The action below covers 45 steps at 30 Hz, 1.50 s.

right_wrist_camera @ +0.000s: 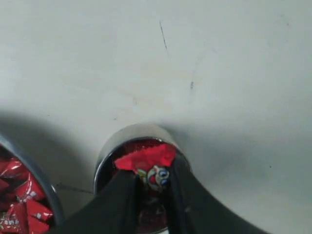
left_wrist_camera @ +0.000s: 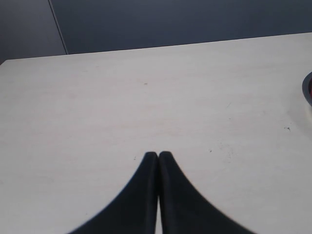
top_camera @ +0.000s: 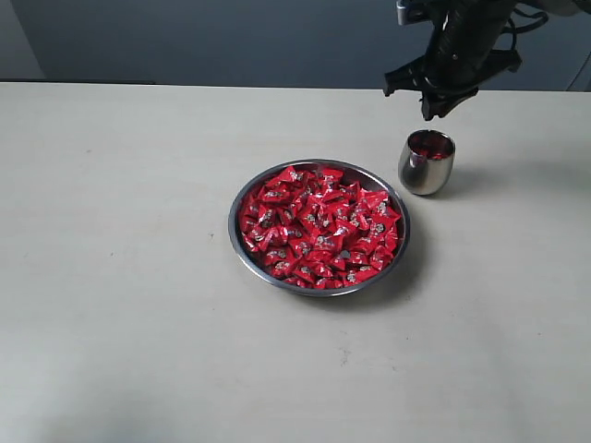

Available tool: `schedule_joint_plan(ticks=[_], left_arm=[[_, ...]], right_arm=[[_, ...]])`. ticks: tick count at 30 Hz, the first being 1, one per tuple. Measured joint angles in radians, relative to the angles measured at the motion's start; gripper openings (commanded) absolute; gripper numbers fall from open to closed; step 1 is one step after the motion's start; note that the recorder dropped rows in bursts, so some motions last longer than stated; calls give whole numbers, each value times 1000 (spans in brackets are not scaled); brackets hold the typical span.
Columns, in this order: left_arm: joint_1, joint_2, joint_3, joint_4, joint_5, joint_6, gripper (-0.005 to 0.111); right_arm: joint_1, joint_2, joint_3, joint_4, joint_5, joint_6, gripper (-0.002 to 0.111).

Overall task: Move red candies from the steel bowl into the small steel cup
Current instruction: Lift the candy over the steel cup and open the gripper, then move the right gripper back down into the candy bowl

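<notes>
Steel bowl (top_camera: pixel 233 226) full of red candies (top_camera: pixel 319 226), small steel cup (top_camera: pixel 423 177) upright just beside it

Steel bowl (top_camera: pixel 233 221) heaped with red candies (top_camera: pixel 319 226), small steel cup (top_camera: pixel 423 175) just beside it, right jaws above the cup.

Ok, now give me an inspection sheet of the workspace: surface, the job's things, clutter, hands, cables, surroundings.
Surface: pale table, a few faint scuffs.
Job's things: steel bowl heaped with red candies; small steel cup upright beside it, not touching, red showing inside.
Clutter: nothing seen.
Hands: right hand over the cup's mouth, shut on a red candy; left hand shut, empty, over bare table.
Cables: dark cable by the right arm; none on the table.
Surroundings: dark wall behind the table.
</notes>
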<state>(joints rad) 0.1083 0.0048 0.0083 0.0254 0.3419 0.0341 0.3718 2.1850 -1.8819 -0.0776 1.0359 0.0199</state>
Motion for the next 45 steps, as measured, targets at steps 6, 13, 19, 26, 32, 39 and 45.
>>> schedule_joint_plan(ticks=[6,13,19,26,32,39,45], left_arm=[[0,0,0,0,0,0,0],[0,0,0,0,0,0,0],[0,0,0,0,0,0,0],[0,0,0,0,0,0,0],[0,0,0,0,0,0,0],[0,0,0,0,0,0,0],[0,0,0,0,0,0,0]], right_arm=[[0,10,0,7,40,0,13],[0,12,-2,13,84,0,13],[0,28,-2,19,103,0,14],[0,28,-2,19,106,0,39],[0,29,-2,17,100,0,40],[0,29,-2,22,96,-2,40],[0,10,-2,211,98,-87,40]])
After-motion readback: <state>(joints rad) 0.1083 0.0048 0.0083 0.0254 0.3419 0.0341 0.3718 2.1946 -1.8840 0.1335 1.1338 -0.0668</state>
